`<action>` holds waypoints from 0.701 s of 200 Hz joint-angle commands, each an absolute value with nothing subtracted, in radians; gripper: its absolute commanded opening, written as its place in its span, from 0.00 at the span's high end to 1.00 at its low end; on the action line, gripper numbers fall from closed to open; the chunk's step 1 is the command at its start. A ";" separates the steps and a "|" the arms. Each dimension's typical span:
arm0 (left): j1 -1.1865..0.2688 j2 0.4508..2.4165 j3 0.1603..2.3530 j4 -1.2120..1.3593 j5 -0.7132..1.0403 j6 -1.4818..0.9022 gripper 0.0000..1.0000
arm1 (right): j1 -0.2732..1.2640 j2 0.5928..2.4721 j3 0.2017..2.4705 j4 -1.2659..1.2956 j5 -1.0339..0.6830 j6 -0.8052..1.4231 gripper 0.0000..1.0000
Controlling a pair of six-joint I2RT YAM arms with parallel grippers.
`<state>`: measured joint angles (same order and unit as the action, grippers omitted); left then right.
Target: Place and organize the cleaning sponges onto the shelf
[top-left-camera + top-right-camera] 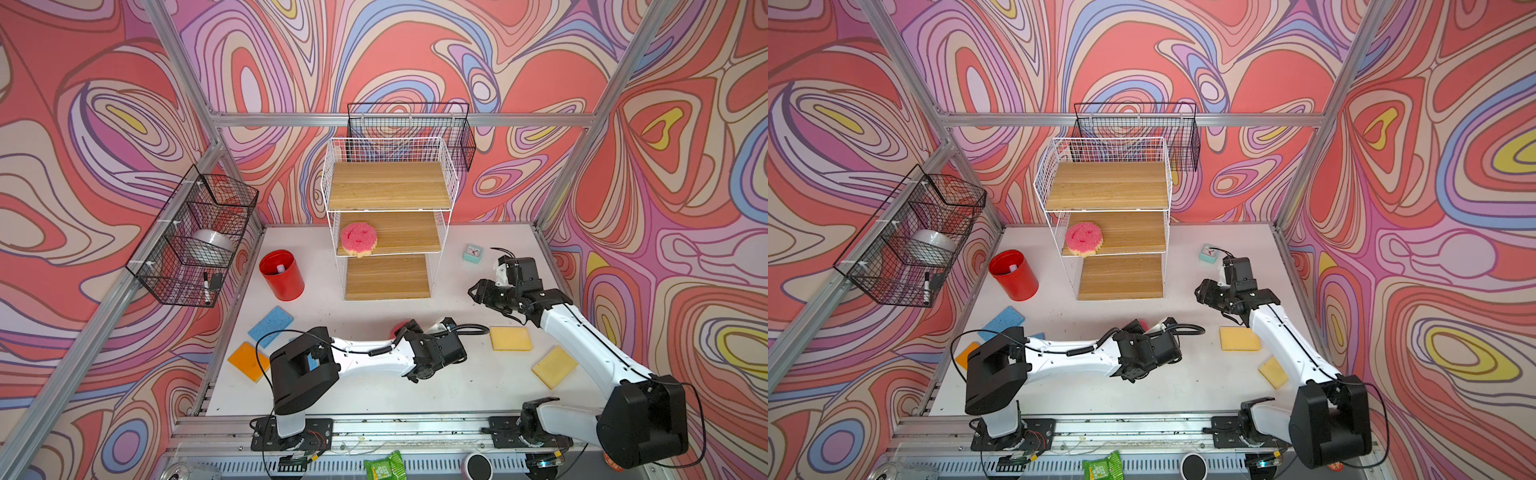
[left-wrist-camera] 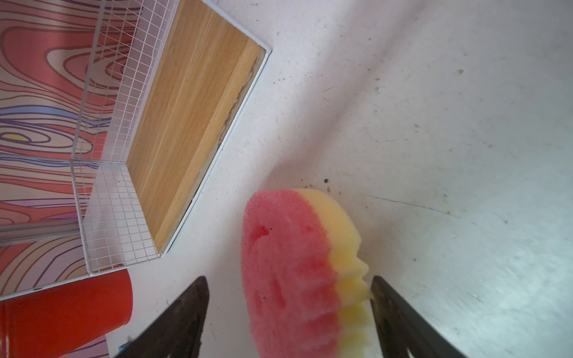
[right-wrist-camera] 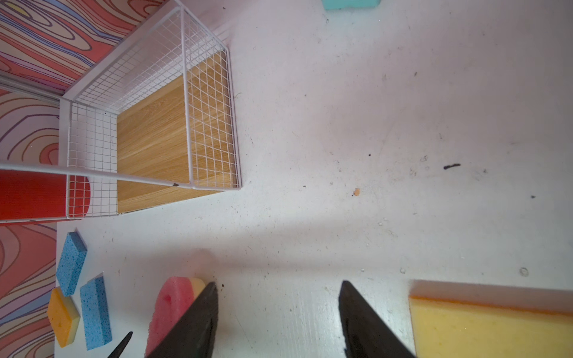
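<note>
Shelf [image 1: 390, 187]: one pink sponge [image 1: 358, 237] on middle board [image 1: 409, 232]; red cup [image 1: 282, 276]: small white item [image 1: 281, 268].
Second pink sponge [image 2: 279, 263] on edge between spread left claw [image 2: 288, 279]; right claw [image 3: 277, 283] spread, empty.

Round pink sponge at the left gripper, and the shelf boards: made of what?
Round pink sponge: soft open-cell foam, matte; fine pores, pink layer on yellow. Shelf boards: wood or wood-look laminate, smooth low sheen; straight grain lines, can't tell which.
</note>
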<state>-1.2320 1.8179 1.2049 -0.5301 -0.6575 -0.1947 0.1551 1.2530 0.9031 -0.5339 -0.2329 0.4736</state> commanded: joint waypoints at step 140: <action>-0.966 1.173 0.779 -0.339 -0.235 -0.475 0.09 | 0.469 1.375 0.972 -0.634 -0.051 0.485 0.47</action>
<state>-1.0119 1.2743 0.8623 -0.3664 -0.2916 -0.3859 0.3653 1.3155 0.9340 -0.6220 -0.1383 0.4522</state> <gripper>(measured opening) 0.922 0.527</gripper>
